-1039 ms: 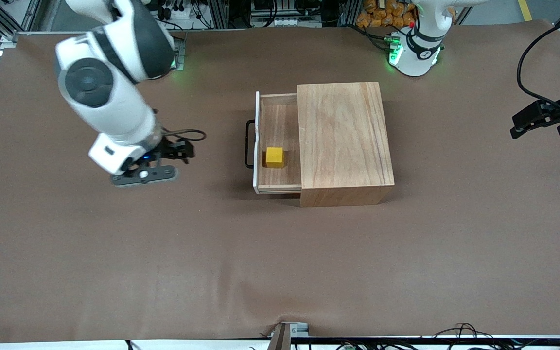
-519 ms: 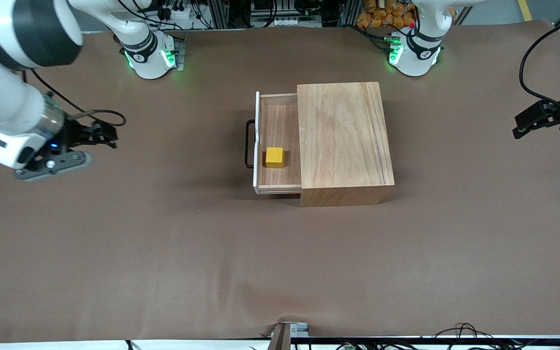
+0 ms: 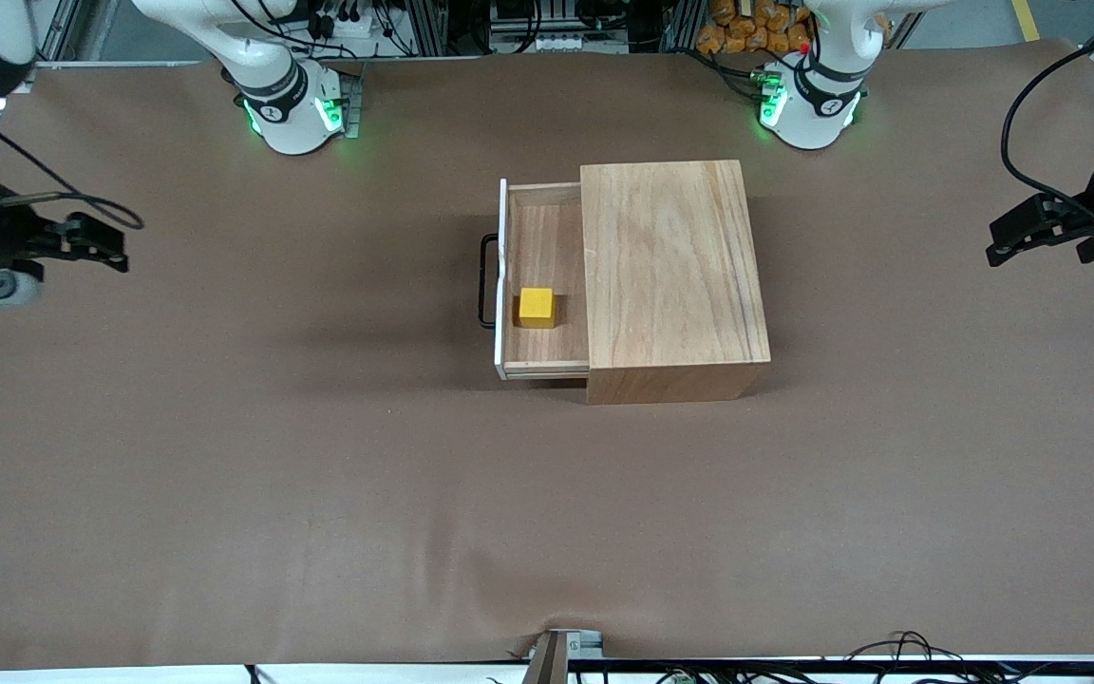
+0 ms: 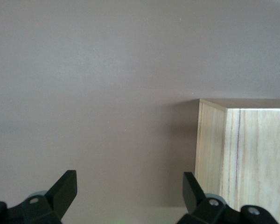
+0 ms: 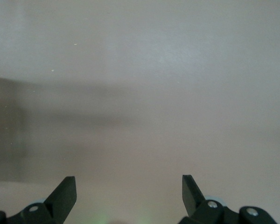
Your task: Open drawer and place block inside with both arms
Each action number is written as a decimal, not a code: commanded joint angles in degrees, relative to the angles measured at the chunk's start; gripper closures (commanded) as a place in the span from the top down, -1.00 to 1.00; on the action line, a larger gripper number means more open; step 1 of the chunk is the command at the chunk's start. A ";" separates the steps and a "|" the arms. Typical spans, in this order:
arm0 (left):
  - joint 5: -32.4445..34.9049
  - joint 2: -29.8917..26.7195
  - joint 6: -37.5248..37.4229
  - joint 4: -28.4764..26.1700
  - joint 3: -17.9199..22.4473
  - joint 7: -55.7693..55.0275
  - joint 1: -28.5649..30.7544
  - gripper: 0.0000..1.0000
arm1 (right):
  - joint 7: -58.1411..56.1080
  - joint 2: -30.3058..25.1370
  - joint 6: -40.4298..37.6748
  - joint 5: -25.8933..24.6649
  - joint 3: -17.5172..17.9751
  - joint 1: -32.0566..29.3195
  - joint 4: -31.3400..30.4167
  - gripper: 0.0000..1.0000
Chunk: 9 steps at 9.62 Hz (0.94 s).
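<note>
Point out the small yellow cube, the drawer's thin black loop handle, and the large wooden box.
small yellow cube (image 3: 537, 305), front view, top face
thin black loop handle (image 3: 483, 282), front view, long bar
large wooden box (image 3: 669, 261), front view, top panel

Left claw (image 4: 126, 193) spread wide, wooden box (image 4: 245, 149) beside it

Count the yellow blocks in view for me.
1. The yellow block sits in the open drawer, in its end nearer the front camera. The part of the drawer inside the wooden box is hidden, so another there cannot be ruled out.
</note>
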 commanded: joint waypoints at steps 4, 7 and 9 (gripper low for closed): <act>0.34 -5.01 -1.88 -3.67 -0.77 1.28 0.95 1.00 | 0.71 -4.73 -0.53 2.10 -1.67 1.09 0.04 1.00; -0.18 -5.01 -2.85 -3.41 -0.77 1.02 0.95 1.00 | 0.97 -5.37 -1.05 2.36 -2.20 1.18 0.04 1.00; -0.28 -4.92 -3.73 -2.97 -0.42 0.84 0.95 1.00 | 2.54 -5.37 -2.02 2.45 -2.20 1.18 0.04 1.00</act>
